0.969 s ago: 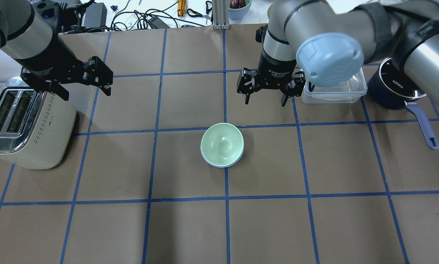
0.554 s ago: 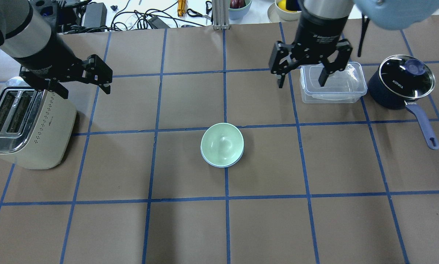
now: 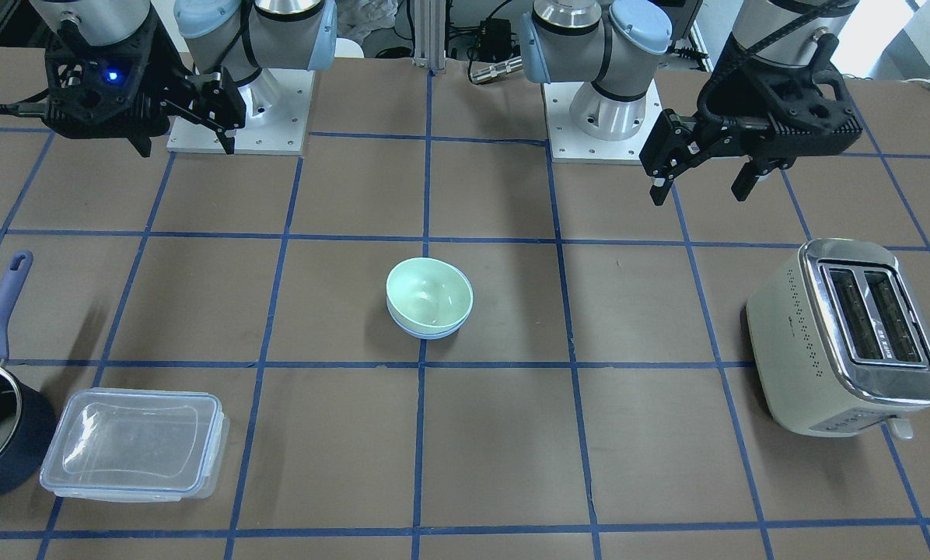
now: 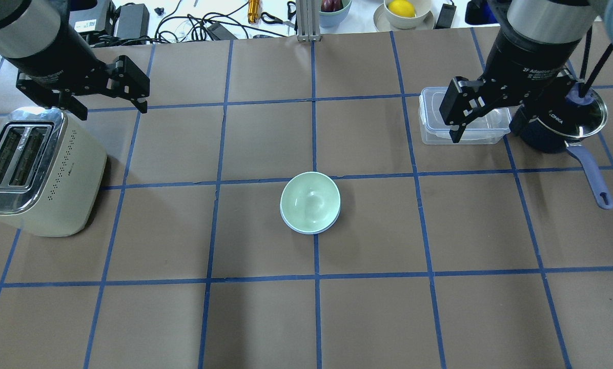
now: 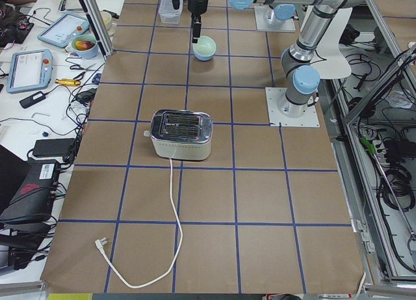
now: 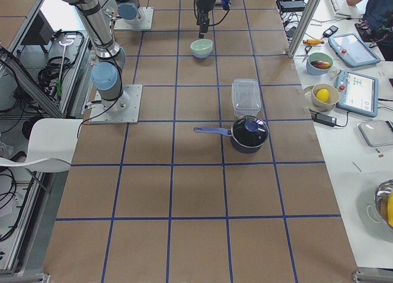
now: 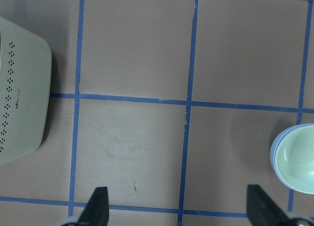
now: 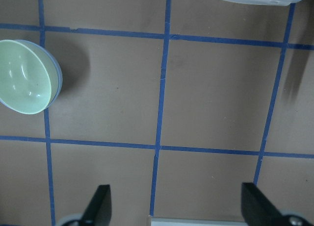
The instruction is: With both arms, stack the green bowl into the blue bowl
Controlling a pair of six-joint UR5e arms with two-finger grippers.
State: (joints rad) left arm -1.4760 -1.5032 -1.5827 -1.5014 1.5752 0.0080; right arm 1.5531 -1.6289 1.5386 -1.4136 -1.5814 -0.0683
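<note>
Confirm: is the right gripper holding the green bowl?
No, the right gripper is open and empty, well apart from the green bowl, which sits nested in the blue bowl.

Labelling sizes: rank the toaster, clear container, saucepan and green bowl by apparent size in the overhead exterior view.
Largest: toaster.
Next: clear container and saucepan. They look alike and both are partly hidden by the right gripper, so they are unranked.
Smallest: green bowl.

Green bowl (image 5: 205, 48) beyond toaster (image 5: 181, 135)
</note>
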